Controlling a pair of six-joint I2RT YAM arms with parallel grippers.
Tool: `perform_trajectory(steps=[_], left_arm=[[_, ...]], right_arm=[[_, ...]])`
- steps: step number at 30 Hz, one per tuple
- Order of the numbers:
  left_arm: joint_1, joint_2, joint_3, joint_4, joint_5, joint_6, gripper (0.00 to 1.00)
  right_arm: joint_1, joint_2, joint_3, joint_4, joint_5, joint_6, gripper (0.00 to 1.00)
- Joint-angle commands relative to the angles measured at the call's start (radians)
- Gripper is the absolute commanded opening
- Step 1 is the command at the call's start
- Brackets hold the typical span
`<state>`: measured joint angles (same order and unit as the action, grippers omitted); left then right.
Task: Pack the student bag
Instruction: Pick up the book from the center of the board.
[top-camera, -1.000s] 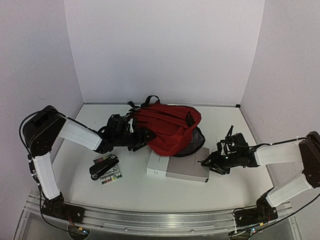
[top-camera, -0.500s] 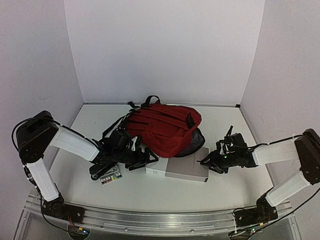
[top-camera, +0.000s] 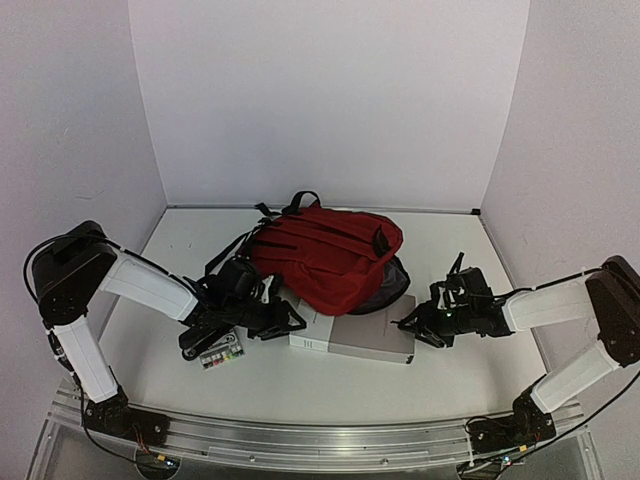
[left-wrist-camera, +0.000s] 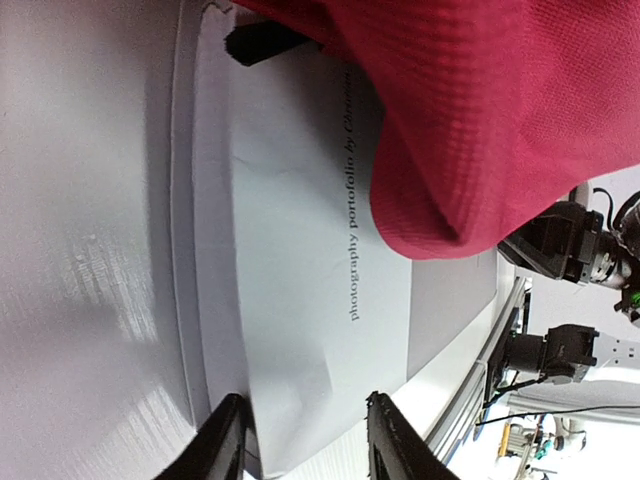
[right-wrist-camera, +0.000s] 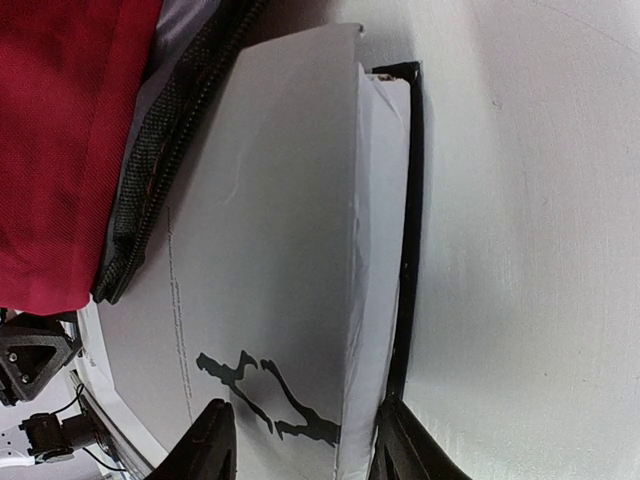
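- A white table (top-camera: 300, 395), walled in by pale panels, carries everything in the scene.
- The dark red backpack (top-camera: 335, 255) lies on its side at mid-table, toward the back wall. Its black straps trail to the left, and its mouth faces the front right, showing grey lining.
- The left arm (top-camera: 150, 285) reaches in low from the left side. The right arm (top-camera: 550, 305) stretches in from the right, and both are aimed at the book.
- A pale grey-and-white book (top-camera: 360, 338) lies flat just in front of the backpack. Its far edge is tucked beneath the red fabric, and the right wrist view shows the bag's black zipper edge resting on the cover. A line of print on the cover begins "photography portfolio by".
- The left gripper (top-camera: 288, 322) is at the book's left end. In its wrist view the fingers (left-wrist-camera: 232, 440) sit on either side of the book's corner, with open space still between them, and the jaws are still closing on the book.
- The right gripper (top-camera: 405, 325) has the book's right end. Its fingers (right-wrist-camera: 212, 440) sit on either side of the book's thickness, grasping it.
- A small case of coloured dots (top-camera: 222, 354) sits near the left arm, beside a black object (top-camera: 192, 343) half hidden under the arm.
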<state>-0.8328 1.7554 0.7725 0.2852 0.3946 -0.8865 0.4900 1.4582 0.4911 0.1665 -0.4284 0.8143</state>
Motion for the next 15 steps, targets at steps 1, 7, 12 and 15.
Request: perform_trajectory(steps=[1, 7, 12, 15], left_arm=[[-0.004, -0.022, 0.002, 0.040, 0.029, -0.025, 0.29], [-0.006, -0.039, -0.023, 0.079, 0.047, -0.063, 0.09], [-0.006, -0.057, -0.049, 0.116, 0.080, -0.094, 0.00], [-0.006, -0.076, -0.071, 0.144, 0.104, -0.109, 0.00]], right_arm=[[0.015, 0.015, 0.002, 0.057, -0.007, 0.008, 0.46], [0.019, 0.017, -0.002, 0.057, -0.001, 0.013, 0.46], [0.020, 0.008, -0.010, 0.057, 0.010, 0.022, 0.46], [0.021, -0.006, -0.016, 0.056, 0.019, 0.029, 0.46]])
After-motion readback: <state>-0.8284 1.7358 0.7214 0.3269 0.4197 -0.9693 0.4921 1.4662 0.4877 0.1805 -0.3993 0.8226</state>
